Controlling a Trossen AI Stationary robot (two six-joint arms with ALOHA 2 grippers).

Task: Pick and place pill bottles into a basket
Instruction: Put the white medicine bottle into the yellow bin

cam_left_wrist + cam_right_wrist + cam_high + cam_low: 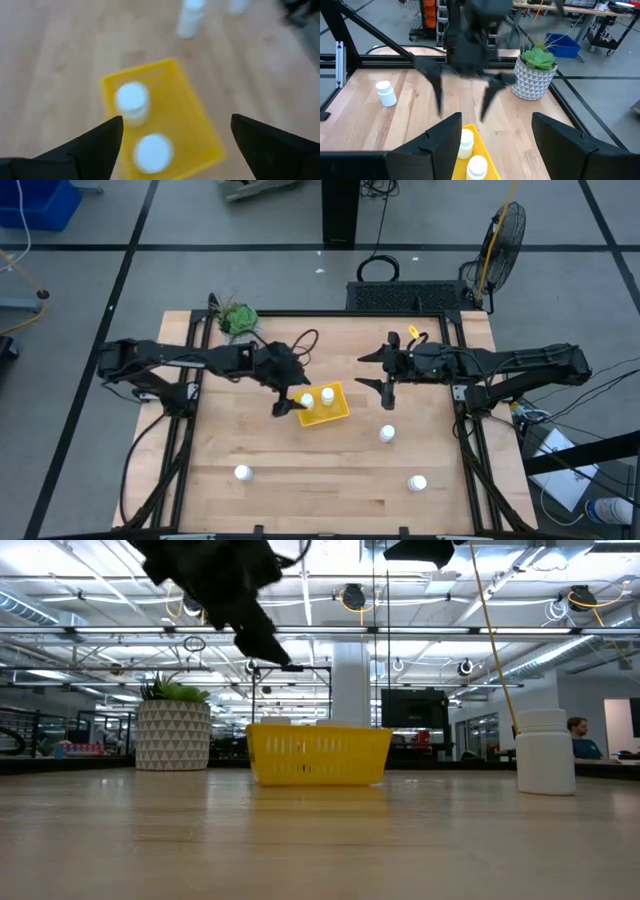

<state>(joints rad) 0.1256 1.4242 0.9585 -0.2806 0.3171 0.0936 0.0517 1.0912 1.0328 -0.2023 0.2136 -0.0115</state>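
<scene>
The yellow basket (324,405) lies near the table's middle with two white pill bottles (307,401) (328,395) standing in it; they also show in the left wrist view (132,100) (152,151). Three more bottles stand on the table (387,434) (241,473) (417,483). My left gripper (290,405) is open and empty, raised just left of the basket. My right gripper (378,370) is open and empty, raised to the basket's right.
A white patterned plant pot (238,319) with a green plant stands at the table's far left corner. The near half of the wooden table (330,490) holds only the loose bottles. A fan (505,230) stands on the floor beyond the far right corner.
</scene>
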